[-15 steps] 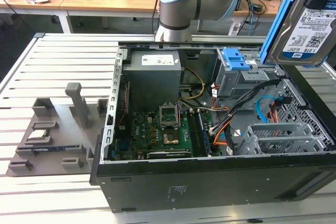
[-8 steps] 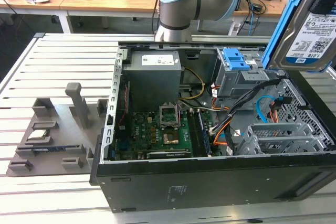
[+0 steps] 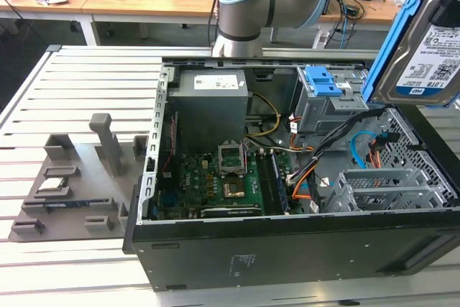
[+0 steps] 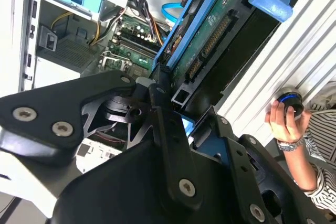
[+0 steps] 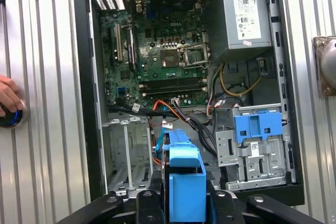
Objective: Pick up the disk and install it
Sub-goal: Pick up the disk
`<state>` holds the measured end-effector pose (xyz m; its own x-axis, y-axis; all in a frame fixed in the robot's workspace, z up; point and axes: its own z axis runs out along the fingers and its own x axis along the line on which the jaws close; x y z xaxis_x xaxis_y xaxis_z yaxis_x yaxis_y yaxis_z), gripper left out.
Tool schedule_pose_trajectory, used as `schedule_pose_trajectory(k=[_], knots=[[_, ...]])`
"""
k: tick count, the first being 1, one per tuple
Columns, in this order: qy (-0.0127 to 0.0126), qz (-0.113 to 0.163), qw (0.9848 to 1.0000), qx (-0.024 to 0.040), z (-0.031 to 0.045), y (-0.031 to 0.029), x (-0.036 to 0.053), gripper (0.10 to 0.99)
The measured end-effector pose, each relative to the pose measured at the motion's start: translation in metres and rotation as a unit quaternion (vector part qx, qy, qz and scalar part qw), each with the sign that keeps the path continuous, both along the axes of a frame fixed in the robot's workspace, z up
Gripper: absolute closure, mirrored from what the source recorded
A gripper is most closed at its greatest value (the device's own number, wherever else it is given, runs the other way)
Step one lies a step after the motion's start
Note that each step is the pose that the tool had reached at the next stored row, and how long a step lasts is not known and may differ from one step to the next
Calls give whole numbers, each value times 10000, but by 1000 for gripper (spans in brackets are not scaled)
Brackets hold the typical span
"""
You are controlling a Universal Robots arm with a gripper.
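The disk (image 3: 424, 41) hangs in the air above the open computer case (image 3: 287, 249), at the exterior view's upper right; its silver face with the white-and-blue label sits in a blue bracket. In the second wrist view my gripper (image 4: 173, 98) is shut on the disk (image 4: 210, 40), black fingers (image 4: 157, 103) clamping its near end, circuit-board side showing. In the first wrist view the disk's blue bracket (image 5: 184, 182) stands edge-on in my gripper (image 5: 184, 203), above the case's empty grey drive cage (image 5: 128, 150).
A blue latch on a grey metal bay (image 3: 323, 84) stands inside the case beside the power supply (image 3: 212, 98). Loose cables (image 3: 359, 145) cross near the drive cage (image 3: 381, 188). A grey fixture (image 3: 72, 177) sits on the slatted table. A person's hand (image 4: 283, 119) rests on a knob.
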<state>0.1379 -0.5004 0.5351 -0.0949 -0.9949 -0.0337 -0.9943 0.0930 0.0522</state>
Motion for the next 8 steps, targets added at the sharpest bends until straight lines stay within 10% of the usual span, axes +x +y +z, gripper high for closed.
schedule_pose_trajectory(k=[8], knots=[[0, 0, 10000, 0, -4, -139, -9, 718]])
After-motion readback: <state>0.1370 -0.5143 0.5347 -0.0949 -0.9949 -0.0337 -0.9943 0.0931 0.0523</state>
